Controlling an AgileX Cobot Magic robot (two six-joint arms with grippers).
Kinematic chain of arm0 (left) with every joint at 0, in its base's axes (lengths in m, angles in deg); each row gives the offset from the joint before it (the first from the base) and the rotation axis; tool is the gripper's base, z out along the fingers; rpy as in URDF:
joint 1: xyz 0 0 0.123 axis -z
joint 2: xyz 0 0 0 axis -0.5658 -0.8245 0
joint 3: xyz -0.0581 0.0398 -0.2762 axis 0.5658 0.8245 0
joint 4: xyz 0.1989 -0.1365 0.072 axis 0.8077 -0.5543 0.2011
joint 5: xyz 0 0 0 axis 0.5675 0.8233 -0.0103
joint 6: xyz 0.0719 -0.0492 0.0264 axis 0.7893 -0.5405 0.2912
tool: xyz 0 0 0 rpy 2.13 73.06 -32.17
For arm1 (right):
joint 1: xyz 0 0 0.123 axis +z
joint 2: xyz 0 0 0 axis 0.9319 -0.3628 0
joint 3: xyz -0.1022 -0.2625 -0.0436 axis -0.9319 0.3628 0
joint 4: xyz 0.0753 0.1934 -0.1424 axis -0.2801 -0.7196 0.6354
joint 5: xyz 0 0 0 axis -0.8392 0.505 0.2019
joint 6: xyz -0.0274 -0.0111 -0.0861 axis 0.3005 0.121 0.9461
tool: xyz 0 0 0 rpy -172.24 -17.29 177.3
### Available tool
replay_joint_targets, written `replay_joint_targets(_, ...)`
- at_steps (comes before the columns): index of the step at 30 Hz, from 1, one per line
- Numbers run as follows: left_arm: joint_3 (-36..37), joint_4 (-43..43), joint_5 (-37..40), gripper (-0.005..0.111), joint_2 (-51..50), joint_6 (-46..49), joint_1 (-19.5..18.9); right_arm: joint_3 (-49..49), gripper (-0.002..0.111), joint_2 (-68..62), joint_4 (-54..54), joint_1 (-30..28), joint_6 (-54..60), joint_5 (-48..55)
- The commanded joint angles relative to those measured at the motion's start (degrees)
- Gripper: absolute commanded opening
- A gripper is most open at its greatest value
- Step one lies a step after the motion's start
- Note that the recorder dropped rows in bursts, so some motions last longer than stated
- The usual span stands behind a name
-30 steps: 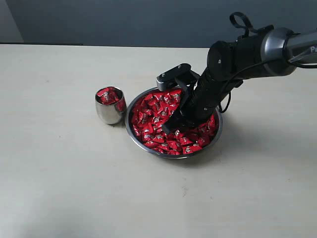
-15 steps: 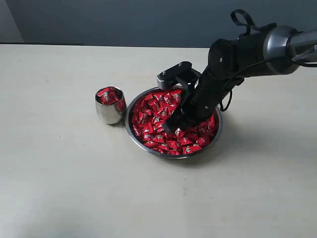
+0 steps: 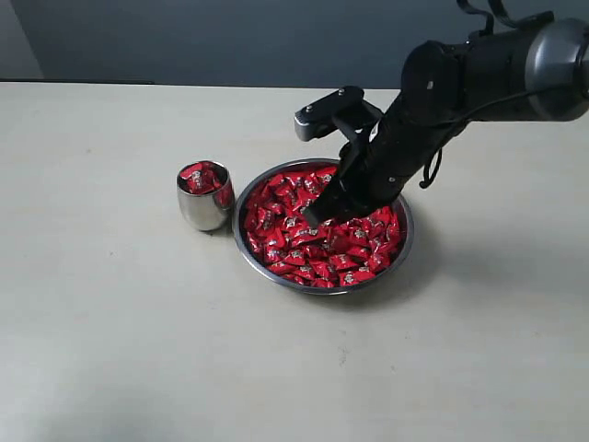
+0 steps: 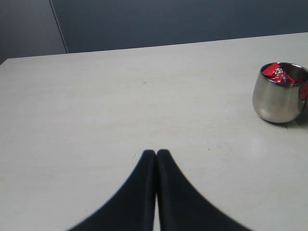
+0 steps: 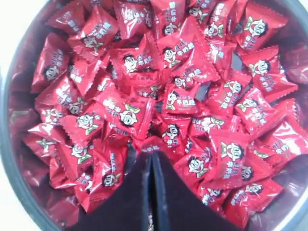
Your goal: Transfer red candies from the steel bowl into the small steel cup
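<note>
Centre right of frame: bowl (image 3: 322,289) heaped with candies (image 3: 317,253); right gripper (image 3: 314,219), jaws closed, above them. Left of bowl: cup (image 3: 202,212) holding candies. Left gripper (image 4: 156,153) closed.

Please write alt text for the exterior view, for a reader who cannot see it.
The right arm's shut tool points down into the steel bowl, heaped with red candies, on a pale table. The small steel cup stands left of the bowl in the picture, with several candies inside.

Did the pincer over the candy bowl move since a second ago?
Yes. The right pincer has lifted up, away from the candies in the steel bowl, which stayed put.
</note>
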Motion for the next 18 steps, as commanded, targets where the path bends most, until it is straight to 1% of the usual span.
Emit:
replay_joint_targets(1,-0.5,0.1,-0.3,0.000,0.3,-0.1,0.3,-0.3,-0.001,1.1,-2.2,-0.3,-0.1,-2.5)
replay_joint_targets(3,-0.5,0.1,-0.3,0.000,0.3,-0.1,0.3,-0.6,-0.001,1.4,-2.7,-0.3,-0.1,-2.9)
replay_joint_targets(9,-0.5,0.1,-0.3,0.000,0.3,-0.1,0.3,-1.1,-0.001,1.5,-2.7,-0.3,-0.6,0.4)
replay_joint_targets(10,-0.5,0.1,-0.3,0.000,0.3,-0.1,0.3,-1.1,0.001,1.5,-2.7,-0.3,-0.6,0.8)
replay_joint_targets(12,-0.5,0.1,-0.3,0.000,0.3,-0.1,0.3,-1.1,0.008,1.5,-2.8,-0.3,-0.6,1.7)
replay_joint_targets(16,-0.5,0.1,-0.3,0.000,0.3,-0.1,0.3,-1.1,0.030,-0.1,-2.9,-0.3,-0.6,4.3)
replay_joint_targets(18,-0.5,0.1,-0.3,0.000,0.3,-0.1,0.3,-1.1,0.038,-1.5,-2.9,-0.1,-0.4,4.9)
